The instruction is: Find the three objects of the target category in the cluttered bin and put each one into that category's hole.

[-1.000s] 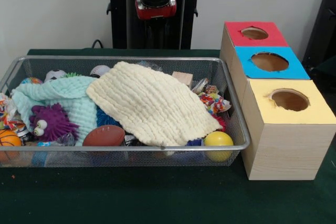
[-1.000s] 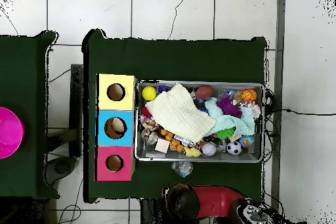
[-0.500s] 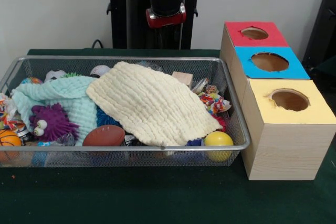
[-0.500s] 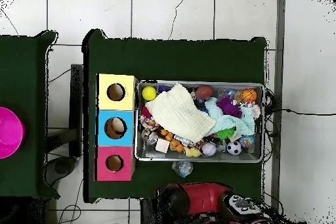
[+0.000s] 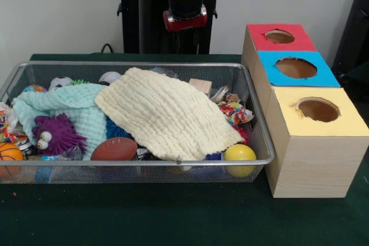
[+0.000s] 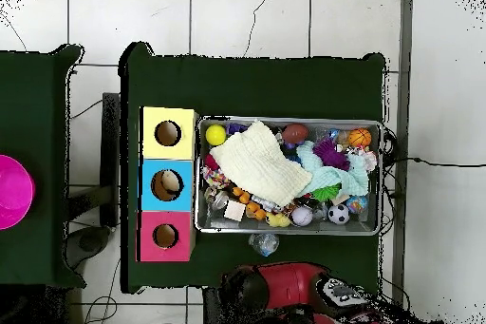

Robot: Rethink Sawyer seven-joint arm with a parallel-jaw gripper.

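Observation:
The wire mesh bin [image 5: 262,142] [image 6: 383,178] holds several toys under a cream cloth [image 5: 167,113] and a mint cloth [image 5: 69,105]. One see-through wrinkly plastic lump [image 6: 264,242] lies on the green table outside the bin, on the robot's side. Another bit of clear plastic [image 5: 219,93] shows beside a wooden block, and one [image 5: 71,154] below the purple spiky toy [image 5: 55,135]. My gripper [image 5: 185,43] hangs from the red arm [image 6: 289,287] behind the bin's far rim, apart from everything in the bin.
Three wooden boxes with holes stand beside the bin: red [image 5: 279,37], blue [image 5: 295,68] and yellow [image 5: 317,110]. A yellow ball [image 5: 240,155], a brown football [image 5: 114,149] and an orange basketball [image 5: 10,154] lie along the bin's near rim. A pink bowl [image 6: 13,192] sits on a side table.
The arm has shifted a little to the right in the front view and swung at its base in the overhead view. Nothing in the bin has moved.

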